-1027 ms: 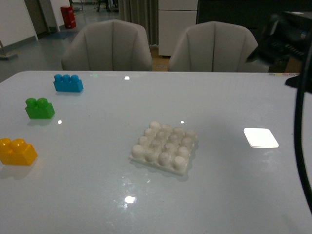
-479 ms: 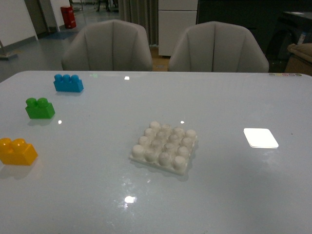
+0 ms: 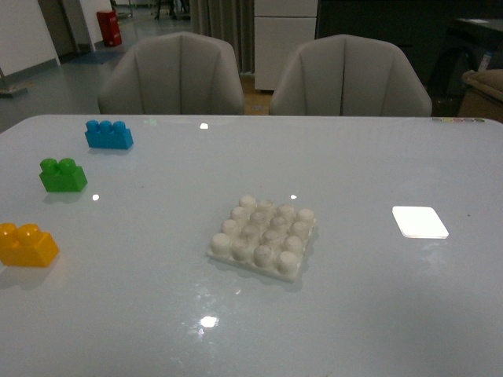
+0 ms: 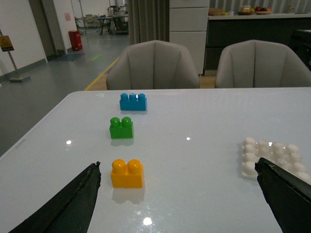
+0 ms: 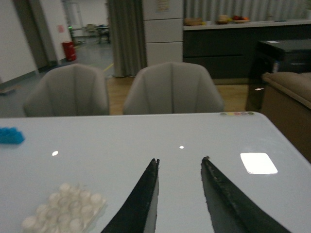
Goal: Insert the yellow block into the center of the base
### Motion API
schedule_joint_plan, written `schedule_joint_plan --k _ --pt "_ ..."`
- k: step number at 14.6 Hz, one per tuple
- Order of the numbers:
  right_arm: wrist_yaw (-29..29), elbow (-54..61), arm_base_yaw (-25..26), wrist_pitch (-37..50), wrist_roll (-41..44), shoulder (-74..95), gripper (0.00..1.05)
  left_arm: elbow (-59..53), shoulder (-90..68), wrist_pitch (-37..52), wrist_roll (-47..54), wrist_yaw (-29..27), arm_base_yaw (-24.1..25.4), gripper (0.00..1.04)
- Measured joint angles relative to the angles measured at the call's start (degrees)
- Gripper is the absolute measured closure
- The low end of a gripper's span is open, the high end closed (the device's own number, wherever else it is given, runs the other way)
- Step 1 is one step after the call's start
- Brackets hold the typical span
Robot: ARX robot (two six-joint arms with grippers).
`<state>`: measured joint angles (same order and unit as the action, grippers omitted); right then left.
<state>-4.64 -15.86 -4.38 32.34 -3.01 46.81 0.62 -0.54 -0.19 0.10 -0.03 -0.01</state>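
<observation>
Table, pale and glossy, fills the front view and carries everything else. Two grey chairs stand side by side at its far edge.

Left gripper hangs above the near left part of the table with its dark fingers spread wide and nothing between them. In its wrist view the block lies just inside one finger and the edge of the base just inside the other. Right gripper also holds nothing, with its two fingers parted by a narrower gap over bare table.

Base, white with its four-by-four studs, lies flat near the table's middle, all studs uncovered. A flat white square lies well to its right.

Three bricks run down the left side, apart from one another. The blue brick is farthest. The green brick is nearer. The yellow block is nearest, by the left edge, studs up, well apart from the base.
</observation>
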Motion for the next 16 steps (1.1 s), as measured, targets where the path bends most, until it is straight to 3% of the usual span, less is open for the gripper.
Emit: schedule_joint_plan --k 1,2,5,16 --pt "3.82 2.14 2.86 -0.13 1.44 -2.05 0.82 0.0 0.0 0.0 0.0 0.02 0.0 0.07" --pt "4.26 6.1 4.72 -1.16 2.43 -4.63 1.03 0.0 0.0 0.0 0.0 0.0 0.0 0.07" --pt "4.5 13.46 4.7 -10.45 2.62 -22.34 1.03 0.0 0.0 0.0 0.0 0.0 0.0 0.07" --pt "4.52 15.28 4.7 -13.57 2.64 -28.39 1.03 0.0 0.0 0.0 0.0 0.0 0.0 0.07"
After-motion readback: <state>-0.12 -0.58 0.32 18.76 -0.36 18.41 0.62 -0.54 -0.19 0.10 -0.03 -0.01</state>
